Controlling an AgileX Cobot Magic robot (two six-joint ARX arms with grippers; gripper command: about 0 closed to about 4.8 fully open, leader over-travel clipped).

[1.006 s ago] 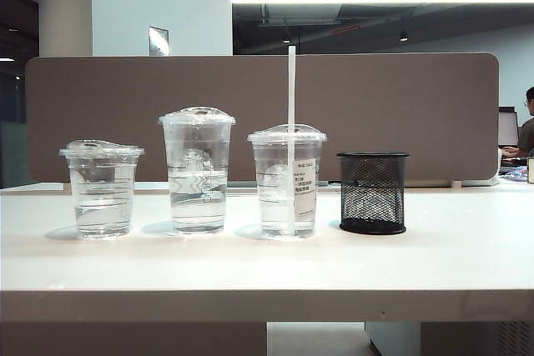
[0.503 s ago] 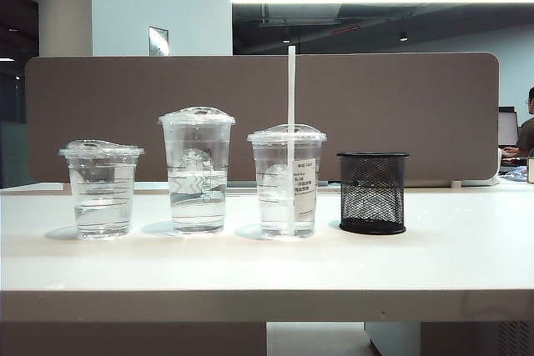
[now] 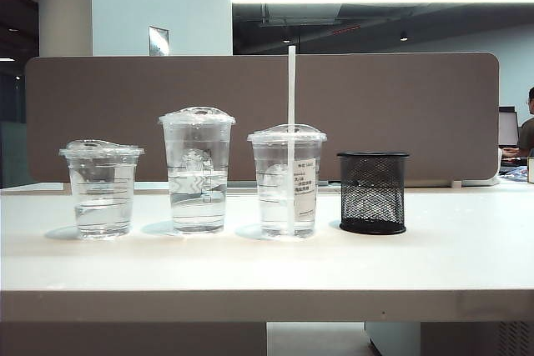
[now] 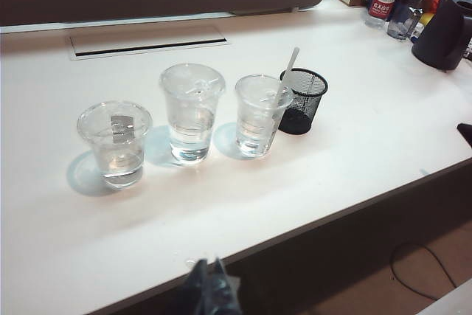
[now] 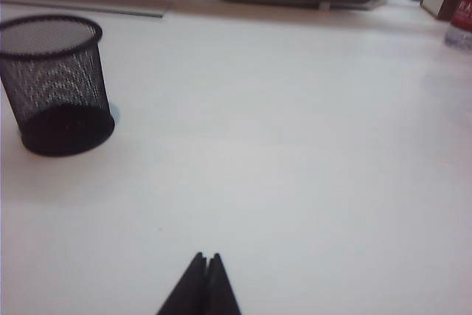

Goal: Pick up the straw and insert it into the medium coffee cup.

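straw [image 3: 291, 89] stands upright through lid of medium coffee cup [image 3: 286, 181]; insertion looks done. left gripper [image 4: 206, 293] and right gripper [image 5: 206, 285] jaws closed, empty, well clear.

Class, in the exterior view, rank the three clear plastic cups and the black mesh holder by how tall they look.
Tallest to shortest:
1. Clear logo cup
2. Clear labelled cup holding the white straw
3. Clear lined cup
4. Black mesh holder, nearly level with the lined cup.

Neither gripper shows here.

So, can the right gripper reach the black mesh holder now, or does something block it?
Probably yes. The right gripper, shut and holding nothing, hovers over bare table; nothing lies between it and the black mesh holder.
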